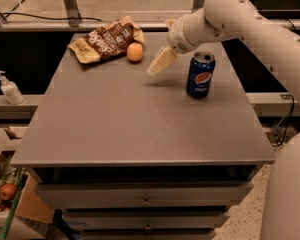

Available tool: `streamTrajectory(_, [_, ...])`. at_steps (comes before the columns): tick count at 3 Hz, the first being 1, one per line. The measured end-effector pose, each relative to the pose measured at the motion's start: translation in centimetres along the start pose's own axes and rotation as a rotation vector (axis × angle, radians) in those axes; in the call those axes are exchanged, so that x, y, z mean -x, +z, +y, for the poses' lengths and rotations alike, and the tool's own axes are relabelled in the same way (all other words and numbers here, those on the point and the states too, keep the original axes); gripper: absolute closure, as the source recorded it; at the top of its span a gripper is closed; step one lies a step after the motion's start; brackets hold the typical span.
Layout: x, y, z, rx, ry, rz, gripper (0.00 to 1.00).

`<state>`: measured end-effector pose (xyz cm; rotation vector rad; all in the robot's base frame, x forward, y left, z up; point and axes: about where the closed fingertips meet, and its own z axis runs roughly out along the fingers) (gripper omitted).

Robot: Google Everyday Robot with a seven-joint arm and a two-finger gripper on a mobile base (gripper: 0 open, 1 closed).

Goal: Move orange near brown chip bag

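Observation:
The orange rests on the grey table at the back, touching the right end of the brown chip bag, which lies flat with its white lettering up. My gripper hangs just above the table to the right of the orange, a short gap away from it, and holds nothing. It sits between the orange and the soda can.
A blue soda can stands upright right of the gripper. A soap dispenser bottle stands on the left ledge. A cardboard box with a reddish fruit sits on the floor at lower left. Drawers run under the table's front edge.

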<state>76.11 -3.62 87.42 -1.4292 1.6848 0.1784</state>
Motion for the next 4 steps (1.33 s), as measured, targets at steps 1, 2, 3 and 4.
streamTrajectory(1, [-0.5, -0.6, -0.8, -0.020, -0.049, -0.006, 0.00])
streamTrajectory(2, [-0.8, -0.6, -2.1, -0.046, -0.085, -0.014, 0.00])
streamTrajectory(3, [-1.6, -1.1, -3.9, -0.088, -0.109, -0.004, 0.00])
streamTrajectory(4, [-1.6, -1.1, -3.9, -0.087, -0.109, -0.004, 0.00])
